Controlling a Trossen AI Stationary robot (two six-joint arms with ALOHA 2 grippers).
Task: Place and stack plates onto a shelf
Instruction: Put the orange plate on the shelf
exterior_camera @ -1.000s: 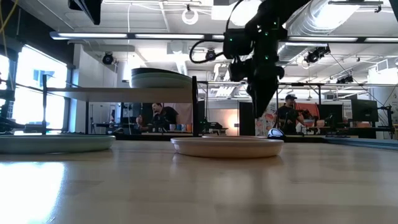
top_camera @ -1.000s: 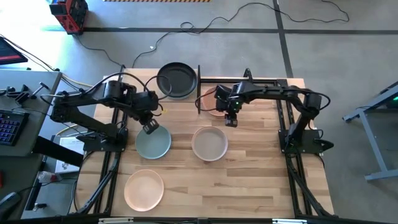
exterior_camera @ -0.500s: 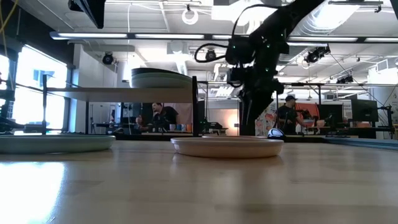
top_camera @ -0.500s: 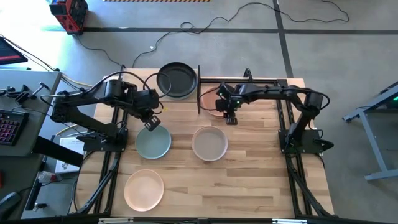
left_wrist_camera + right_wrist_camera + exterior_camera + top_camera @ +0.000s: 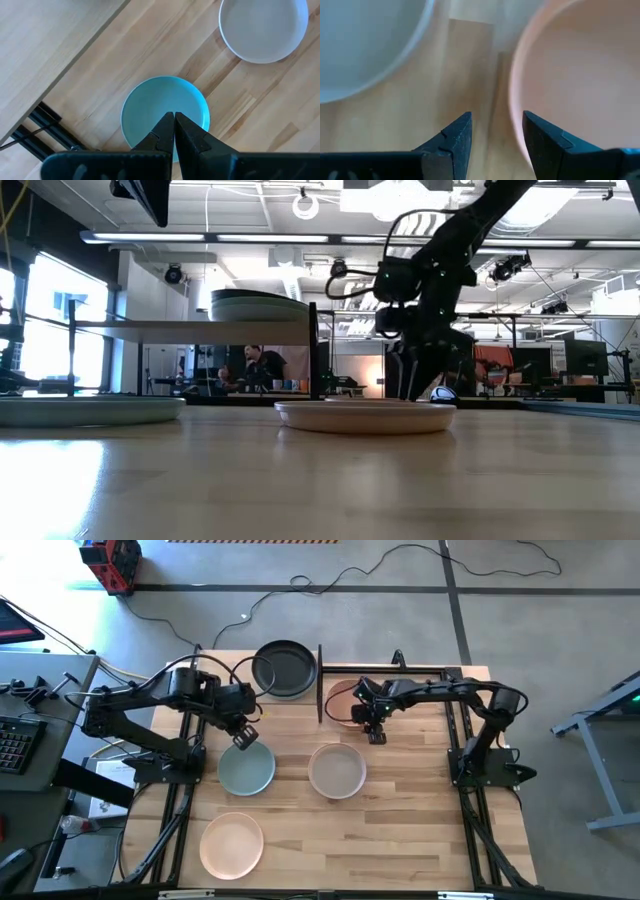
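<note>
High view: four plates off the shelf [image 5: 300, 648], so I've plenty left to do.
Shelf: sits at 12 o'clock on the table [image 5: 400, 840]; a black plate [image 5: 284, 669] tops the stack there, and in the low view paler plates show under it, count hard to tell.
Pink plate [image 5: 342, 703]: at 1 o'clock, just right of the shelf post, partly hidden by my right arm.
Right gripper [image 5: 376, 734]: jaws part open, nothing held, lined up on the pink plate's rim; in my wrist view the rim [image 5: 516, 95] sits between my fingers [image 5: 454, 135].
Left gripper [image 5: 243, 742]: pinched closed on nothing, hovering over the far edge of the green plate [image 5: 246, 769] at 9 o'clock.
Beige plate [image 5: 336, 770]: table centre, untouched.
Peach plate [image 5: 231, 844]: 7 o'clock, nearest the front edge, untouched.
Progress: I'd call it roughly halfway; the pink plate looks like my next pick.
</note>
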